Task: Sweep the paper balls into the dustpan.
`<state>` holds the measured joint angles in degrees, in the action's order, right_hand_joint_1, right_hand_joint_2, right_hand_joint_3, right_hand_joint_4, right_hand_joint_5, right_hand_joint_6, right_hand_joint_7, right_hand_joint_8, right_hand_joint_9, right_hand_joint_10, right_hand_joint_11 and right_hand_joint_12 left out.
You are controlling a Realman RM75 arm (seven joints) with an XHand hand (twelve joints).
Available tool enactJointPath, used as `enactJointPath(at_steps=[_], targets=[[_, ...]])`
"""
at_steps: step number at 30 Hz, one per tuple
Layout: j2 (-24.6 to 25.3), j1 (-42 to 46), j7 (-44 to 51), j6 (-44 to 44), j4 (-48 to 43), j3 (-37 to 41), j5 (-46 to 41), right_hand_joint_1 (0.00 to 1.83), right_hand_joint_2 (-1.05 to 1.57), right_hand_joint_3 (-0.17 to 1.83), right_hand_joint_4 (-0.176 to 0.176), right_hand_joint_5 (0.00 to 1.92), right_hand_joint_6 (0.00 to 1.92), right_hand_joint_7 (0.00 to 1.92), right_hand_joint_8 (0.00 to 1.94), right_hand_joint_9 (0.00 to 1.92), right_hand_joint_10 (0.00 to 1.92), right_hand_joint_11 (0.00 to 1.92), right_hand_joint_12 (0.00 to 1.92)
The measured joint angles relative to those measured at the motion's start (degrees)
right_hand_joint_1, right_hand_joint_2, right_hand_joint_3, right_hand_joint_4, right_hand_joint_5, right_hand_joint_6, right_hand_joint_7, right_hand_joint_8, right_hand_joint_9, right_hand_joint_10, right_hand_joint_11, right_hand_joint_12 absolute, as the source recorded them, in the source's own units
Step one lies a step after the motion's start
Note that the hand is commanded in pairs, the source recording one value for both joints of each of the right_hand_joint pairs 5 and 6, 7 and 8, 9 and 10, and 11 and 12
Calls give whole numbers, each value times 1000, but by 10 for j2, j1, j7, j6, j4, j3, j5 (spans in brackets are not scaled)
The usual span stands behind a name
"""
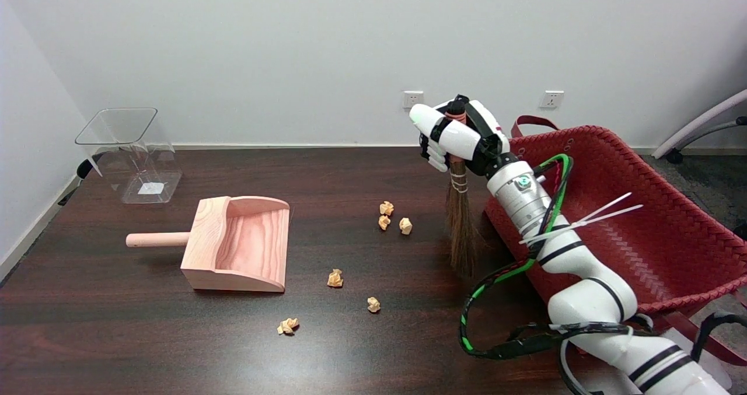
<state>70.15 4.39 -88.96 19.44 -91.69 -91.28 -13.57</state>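
My right hand point(458, 135) grips the handle of a small brown broom point(461, 231) and holds it upright, bristles pointing down at the table to the right of the paper balls. A wooden dustpan point(236, 244) lies left of centre, its open mouth facing right and its handle sticking out to the left. Several orange paper balls lie loose on the dark table point(87, 336): a cluster of three point(392, 217) near the middle, one point(335, 278) close to the dustpan's mouth, one point(373, 304) lower, one point(288, 325) nearest the front.
A red woven basket point(630, 220) stands at the right, just behind my forearm and the broom. A clear plastic container point(131, 153) sits at the back left corner. A white wall with sockets runs behind the table.
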Motion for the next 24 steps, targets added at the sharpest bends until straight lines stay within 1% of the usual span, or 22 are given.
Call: enactJointPath(at_steps=[10, 24], targets=[[12, -41, 1, 28, 53, -15, 16, 917, 1119, 514, 0, 1920, 1920, 1920, 1920, 1920, 1920, 1920, 1920], [17, -89, -2, 59, 118, -30, 33, 938, 1015, 531, 0, 1920, 1920, 1920, 1920, 1920, 1920, 1920, 1920]])
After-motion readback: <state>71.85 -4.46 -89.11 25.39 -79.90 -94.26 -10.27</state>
